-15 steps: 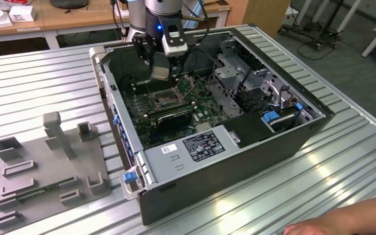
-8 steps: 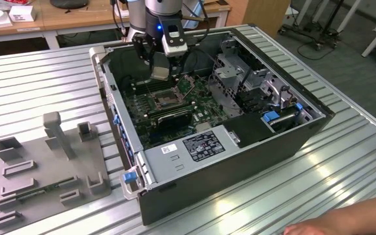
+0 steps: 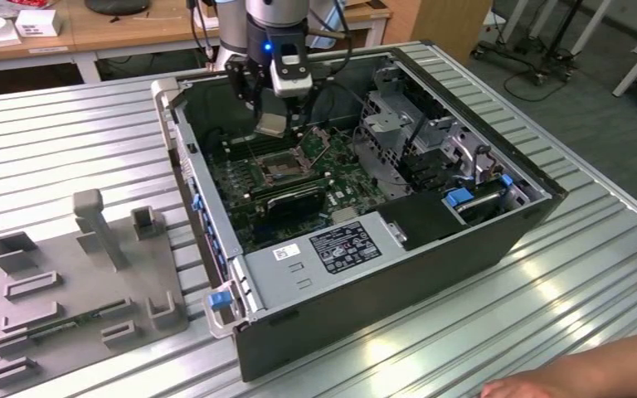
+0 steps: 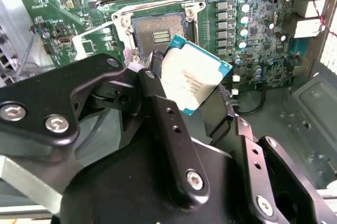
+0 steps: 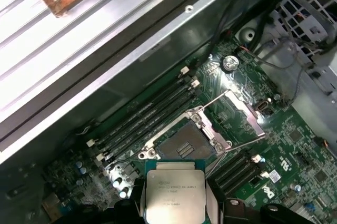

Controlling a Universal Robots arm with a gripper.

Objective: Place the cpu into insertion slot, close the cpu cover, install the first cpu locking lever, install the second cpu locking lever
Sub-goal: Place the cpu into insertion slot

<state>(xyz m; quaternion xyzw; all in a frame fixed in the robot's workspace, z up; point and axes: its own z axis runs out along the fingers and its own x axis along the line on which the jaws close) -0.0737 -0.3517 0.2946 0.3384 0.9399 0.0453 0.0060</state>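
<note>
- Gripper (image 3: 272,124): closed on the cpu (image 3: 271,126), reaching down into the open computer case (image 3: 202,224) from above. In the second wrist view its two black fingers (image 4: 158,103) clamp opposite edges of the chip, and nothing else is between them.
- The cpu (image 4: 192,76): a thin square with a pale metal face on a green-edged base. It hangs clear of the motherboard (image 4: 47,18) and is tilted in the second wrist view. It touches nothing but the fingers.
- Handling, as a judgement: the chip looks very light and quite stiff. Its smooth metal face would offer little friction, and its underside contacts are likely delicate. The side edges of the base, where the fingers now sit, seem the sound place to hold it, since they leave both flat faces untouched.
- Insertion slot (image 5: 184,142): bare, with its dark centre exposed. In the first wrist view the held cpu (image 5: 174,195) lies near the slot's rim but not over its centre, and it is raised above board level.
- The cpu cover (image 5: 243,112): swung open at the slot's side. The thin locking levers (image 5: 245,141) are released and stand apart from the frame.
- Memory slots (image 5: 142,118): long black rows just beside the slot, on two opposite sides of it.
</note>
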